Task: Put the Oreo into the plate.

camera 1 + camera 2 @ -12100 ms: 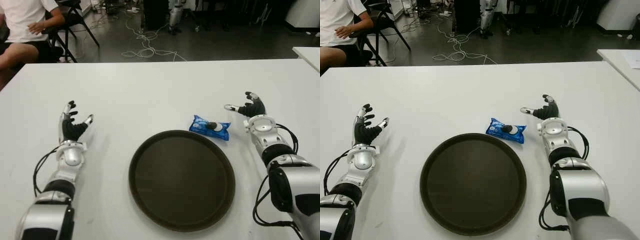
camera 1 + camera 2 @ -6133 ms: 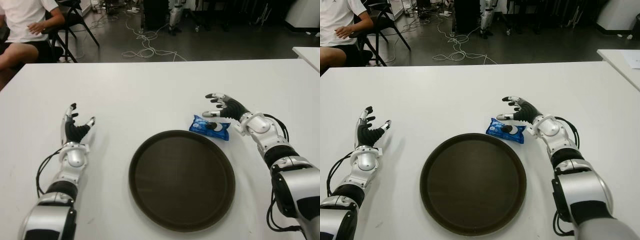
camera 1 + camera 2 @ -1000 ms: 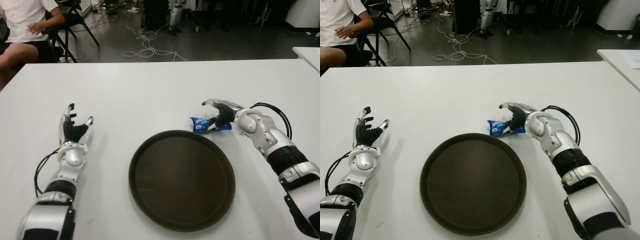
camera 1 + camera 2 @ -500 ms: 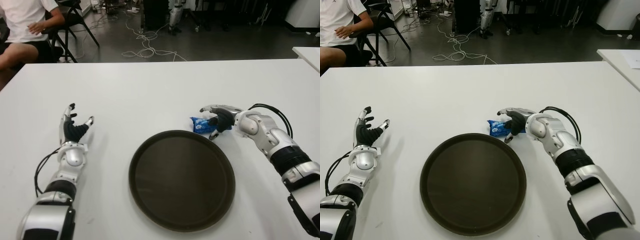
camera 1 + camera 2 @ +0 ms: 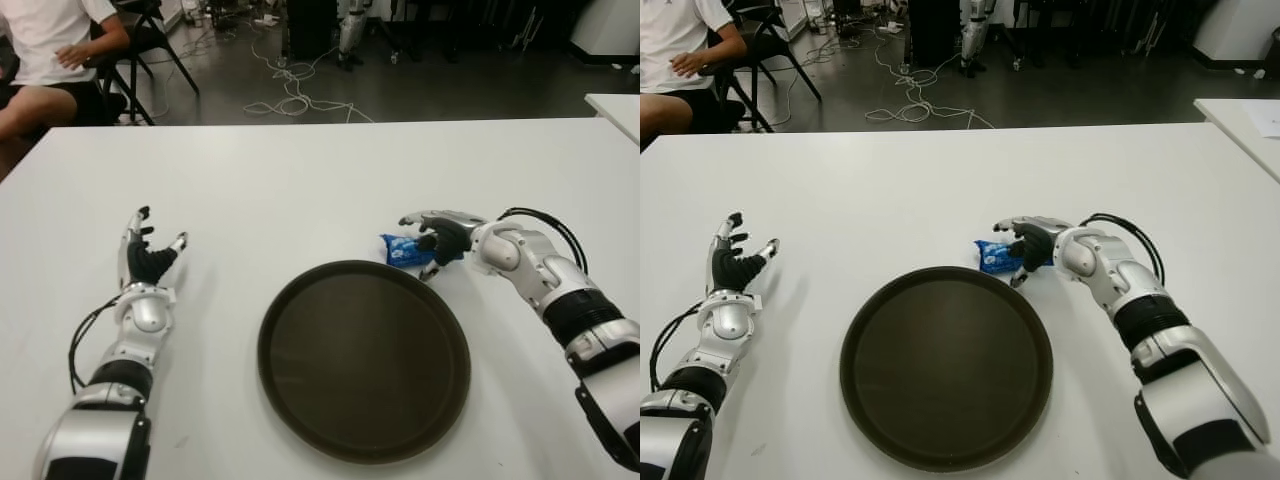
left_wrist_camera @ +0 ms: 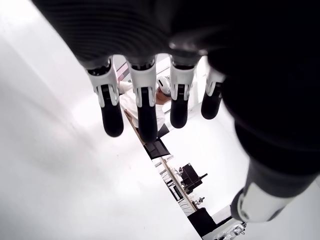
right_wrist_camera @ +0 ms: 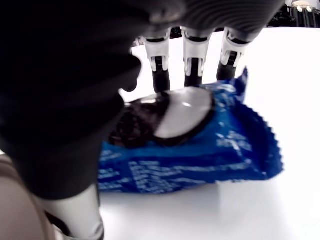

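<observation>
The Oreo pack (image 5: 402,249), a blue wrapper printed with a cookie, lies on the white table (image 5: 300,190) just beyond the far right rim of the plate (image 5: 364,358), a dark round tray that holds nothing. It sits outside the plate, close to the rim.

The right hand (image 5: 436,240) is on the pack from the right side. Its fingers (image 7: 192,65) are curled over the far edge of the wrapper and the thumb comes in from the near side, but the hand is still open around the pack. In the right wrist view the wrapper's underside appears to touch the table, and the pack is not yet gripped or lifted.

The left hand (image 5: 146,257) shows well to the left of the plate, palm turned inward and fingers (image 6: 141,102) spread and pointing away from the robot. It holds nothing.

At the far left, past the table edge, a person (image 5: 45,60) in a white shirt sits on a chair. Cables (image 5: 290,95) trail over the dark floor behind the table. The corner of a second white table (image 5: 618,105) shows at the right edge.
</observation>
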